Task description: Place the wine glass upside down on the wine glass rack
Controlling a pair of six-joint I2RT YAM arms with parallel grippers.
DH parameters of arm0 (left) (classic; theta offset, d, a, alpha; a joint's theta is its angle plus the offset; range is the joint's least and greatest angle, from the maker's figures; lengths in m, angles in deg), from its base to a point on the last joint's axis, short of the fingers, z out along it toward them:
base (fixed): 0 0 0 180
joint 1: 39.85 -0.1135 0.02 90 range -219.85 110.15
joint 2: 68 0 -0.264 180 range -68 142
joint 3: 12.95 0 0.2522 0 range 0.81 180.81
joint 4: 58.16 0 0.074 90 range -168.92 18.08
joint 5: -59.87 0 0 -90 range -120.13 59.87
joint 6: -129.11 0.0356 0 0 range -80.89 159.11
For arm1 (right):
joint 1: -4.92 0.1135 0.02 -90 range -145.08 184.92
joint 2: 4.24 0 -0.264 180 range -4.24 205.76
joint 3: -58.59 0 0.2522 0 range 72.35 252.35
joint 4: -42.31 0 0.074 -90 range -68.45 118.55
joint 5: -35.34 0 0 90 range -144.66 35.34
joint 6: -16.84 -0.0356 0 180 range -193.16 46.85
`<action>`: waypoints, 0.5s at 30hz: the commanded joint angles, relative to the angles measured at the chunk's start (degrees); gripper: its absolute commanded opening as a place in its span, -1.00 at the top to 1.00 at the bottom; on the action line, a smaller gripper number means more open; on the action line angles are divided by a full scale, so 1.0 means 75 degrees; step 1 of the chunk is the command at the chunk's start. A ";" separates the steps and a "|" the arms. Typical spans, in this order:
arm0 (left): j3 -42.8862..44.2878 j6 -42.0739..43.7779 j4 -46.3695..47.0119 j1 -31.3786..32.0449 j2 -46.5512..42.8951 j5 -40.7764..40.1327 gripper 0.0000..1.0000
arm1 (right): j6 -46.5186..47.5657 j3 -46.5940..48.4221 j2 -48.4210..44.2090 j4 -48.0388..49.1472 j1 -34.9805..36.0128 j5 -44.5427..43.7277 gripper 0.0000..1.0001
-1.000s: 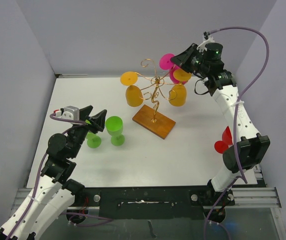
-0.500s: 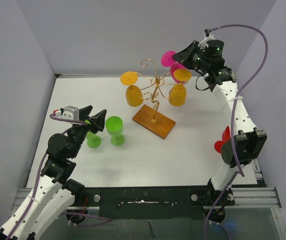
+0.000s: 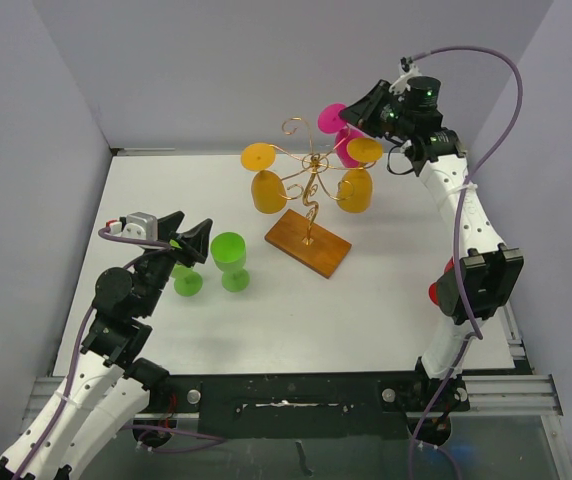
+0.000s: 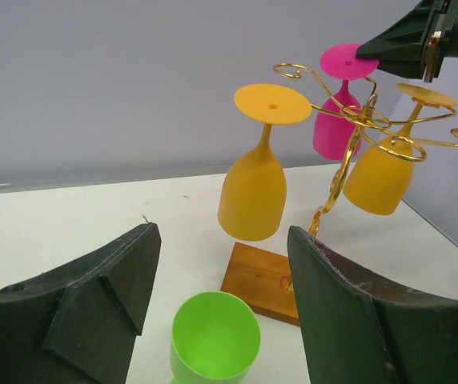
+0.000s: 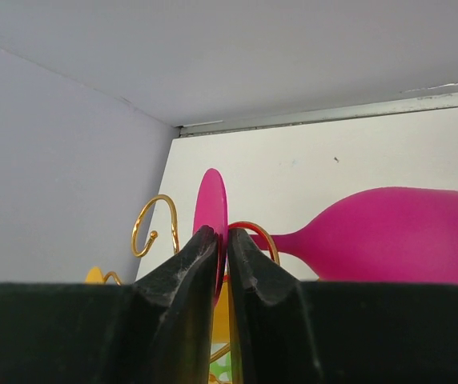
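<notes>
My right claw (image 5: 221, 244) is pinched on the foot of the pink glass (image 5: 389, 232), hanging bowl-down at the back of the rack (image 3: 311, 162), left claw (image 4: 222, 264) gaping; looks like light, slick plastic, so I'd grip it by the foot edge.

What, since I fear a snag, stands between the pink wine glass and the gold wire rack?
Nothing visible: the pink wine glass, foot pinched by the right gripper, is at a scroll arm of the gold wire rack; orange glasses hang elsewhere.
</notes>
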 commanded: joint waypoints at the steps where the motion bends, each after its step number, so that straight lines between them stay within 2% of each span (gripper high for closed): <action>1: 0.0055 0.0078 0.0184 -0.0059 -0.0067 -0.0050 -0.26 | 0.0216 0.0293 -0.0153 0.0332 -0.0064 0.0175 0.73; 15: 0.0046 0.0054 0.0194 -0.0082 -0.0067 -0.0085 -0.26 | 0.0474 0.0906 0.0114 -0.0386 0.0003 -0.0072 0.24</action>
